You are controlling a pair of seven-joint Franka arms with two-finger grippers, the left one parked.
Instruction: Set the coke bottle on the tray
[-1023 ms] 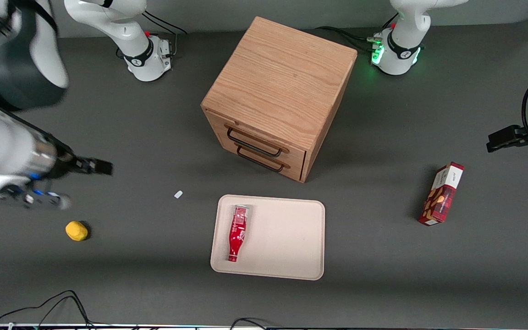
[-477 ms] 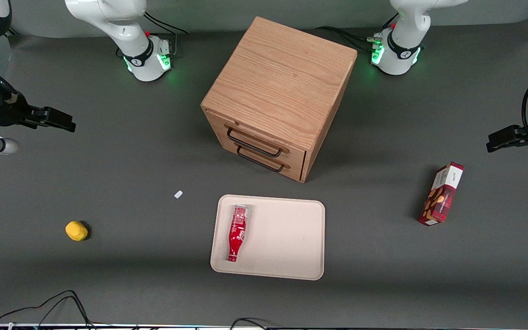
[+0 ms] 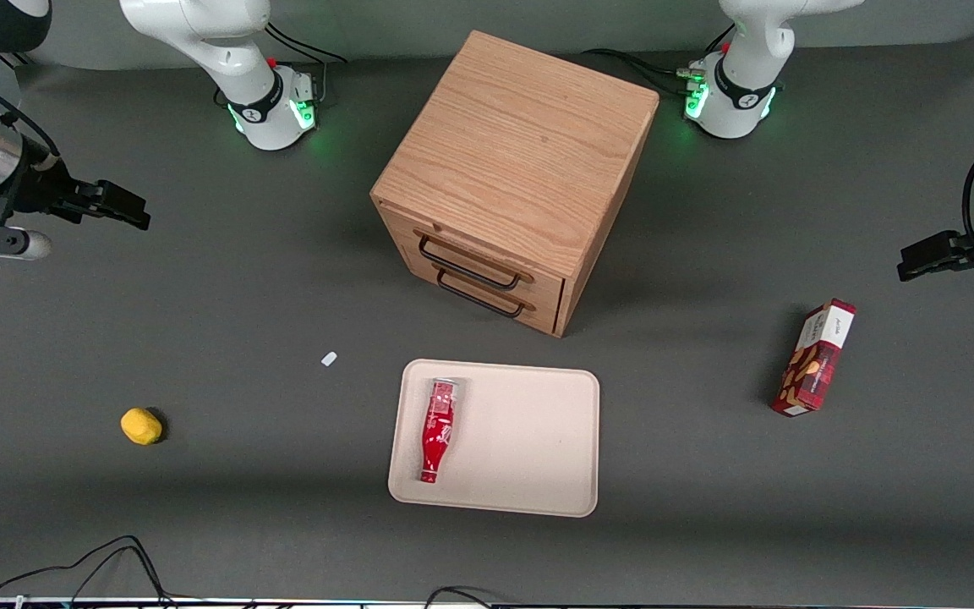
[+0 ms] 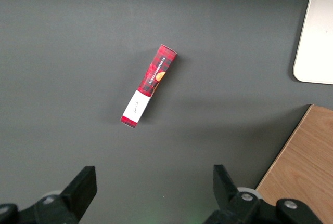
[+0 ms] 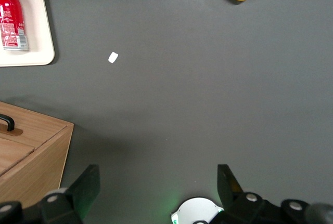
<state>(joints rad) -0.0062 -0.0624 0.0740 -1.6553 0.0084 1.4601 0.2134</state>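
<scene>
Front view: coke bottle (image 3: 437,430) lies flat on the tray (image 3: 529,440), along the edge toward the working arm's end, cap nearest the camera. Wooden drawer cabinet (image 3: 514,178) stands at the tray's 12 o'clock. Yellow lemon-like object (image 3: 141,425) sits toward the working arm's end of the table; red snack box (image 3: 815,358) toward the parked arm's. Gripper (image 3: 119,205) hangs above bare table at the bottle's 10 o'clock, well apart.

Right wrist view: fingers (image 5: 86,187) spread wide, holding nothing. Small white scrap (image 5: 113,57) lies near the tray corner.

Left wrist view: snack box, with corners of the tray and cabinet.
</scene>
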